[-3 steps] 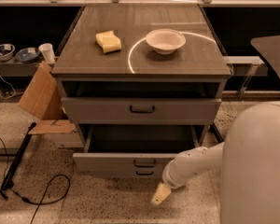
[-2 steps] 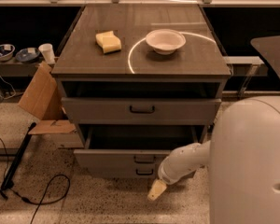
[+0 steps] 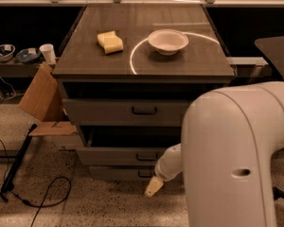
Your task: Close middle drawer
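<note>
Grey middle drawer (image 3: 128,156), low flat front and small dark pull handle, stuck partway out of the grey cabinet table (image 3: 85,65) with the dark wood-grain top, with a dark gap above it. Tan-tipped pincer (image 3: 153,187) hung low near the floor, just below that handle, in front of the narrow grey bottom drawer front (image 3: 116,173). Bulky white arm (image 3: 236,155) filled the lower right. Yellow block sponge (image 3: 110,42) and white round bowl (image 3: 168,40) sat apart on the table. Taller grey top drawer (image 3: 99,111) had a larger black handle.

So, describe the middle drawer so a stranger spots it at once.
Find the grey cabinet bearing a white bowl. The middle drawer is its second front down, above the gripper. Smaller handle than the top drawer, taller front than the bottom drawer.
</note>
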Controlling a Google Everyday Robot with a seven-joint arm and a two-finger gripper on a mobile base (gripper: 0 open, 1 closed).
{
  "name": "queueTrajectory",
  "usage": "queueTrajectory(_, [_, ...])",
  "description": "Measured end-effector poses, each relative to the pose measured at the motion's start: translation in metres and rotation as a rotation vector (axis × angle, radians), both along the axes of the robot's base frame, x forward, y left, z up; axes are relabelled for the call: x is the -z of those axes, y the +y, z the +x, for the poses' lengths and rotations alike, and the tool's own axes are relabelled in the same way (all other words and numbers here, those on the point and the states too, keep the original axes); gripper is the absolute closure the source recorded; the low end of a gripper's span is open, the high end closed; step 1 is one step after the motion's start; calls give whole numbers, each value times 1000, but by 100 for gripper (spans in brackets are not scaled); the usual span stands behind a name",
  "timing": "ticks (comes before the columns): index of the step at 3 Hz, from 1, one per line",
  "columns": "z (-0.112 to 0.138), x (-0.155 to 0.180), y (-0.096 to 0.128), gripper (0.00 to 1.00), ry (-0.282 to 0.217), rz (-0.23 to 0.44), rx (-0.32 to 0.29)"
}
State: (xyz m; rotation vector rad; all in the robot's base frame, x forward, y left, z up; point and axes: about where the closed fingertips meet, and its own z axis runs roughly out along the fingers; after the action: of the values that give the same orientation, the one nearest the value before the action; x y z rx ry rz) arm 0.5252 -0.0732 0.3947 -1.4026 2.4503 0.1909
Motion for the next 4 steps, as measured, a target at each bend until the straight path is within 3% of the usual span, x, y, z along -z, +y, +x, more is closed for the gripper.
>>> queueTrajectory(4, [43,5,-19,0,-62,-133,110])
